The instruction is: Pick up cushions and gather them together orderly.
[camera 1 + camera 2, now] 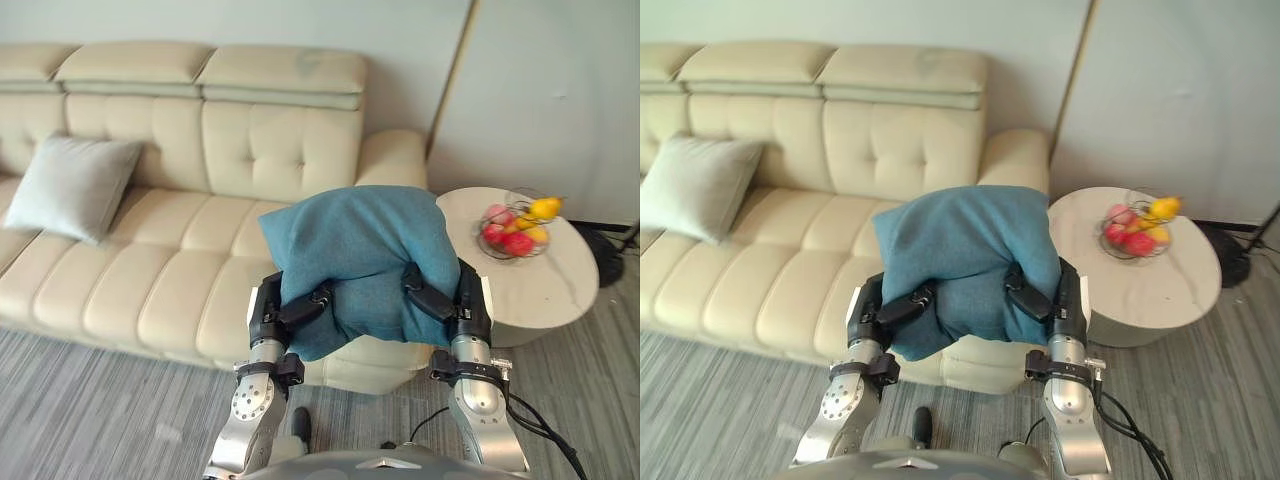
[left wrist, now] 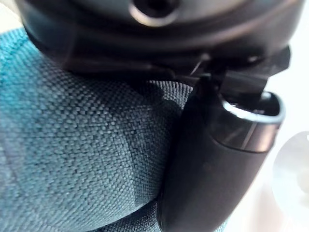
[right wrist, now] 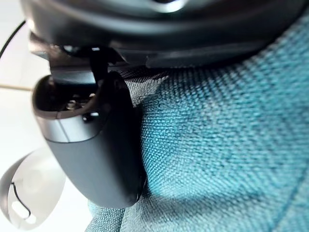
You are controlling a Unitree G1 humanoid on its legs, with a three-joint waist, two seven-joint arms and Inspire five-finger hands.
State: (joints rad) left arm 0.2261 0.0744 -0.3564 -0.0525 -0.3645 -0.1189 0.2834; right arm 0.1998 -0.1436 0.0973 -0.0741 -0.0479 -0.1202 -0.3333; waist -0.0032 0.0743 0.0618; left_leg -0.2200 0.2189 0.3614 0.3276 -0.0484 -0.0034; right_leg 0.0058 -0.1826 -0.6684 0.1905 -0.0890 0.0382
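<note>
- A dark wire round bowl point(image 1: 515, 243) on the round white table point(image 1: 560, 295) holds red and yellow fruit point(image 1: 518, 240).
- The teal fabric cushion point(image 1: 360, 250) is above the cream sofa's point(image 1: 180, 270) right end, with the left hand point(image 1: 283, 312) and right hand point(image 1: 452, 296) fingers point(image 1: 424, 288) clamped on its lower edge.

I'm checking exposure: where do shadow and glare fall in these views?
Left eye view: the blue cushion shades the sofa edge under it. Left wrist view: dark crease beside the left hand, background washed white. Right wrist view: same beside the right hand.
</note>
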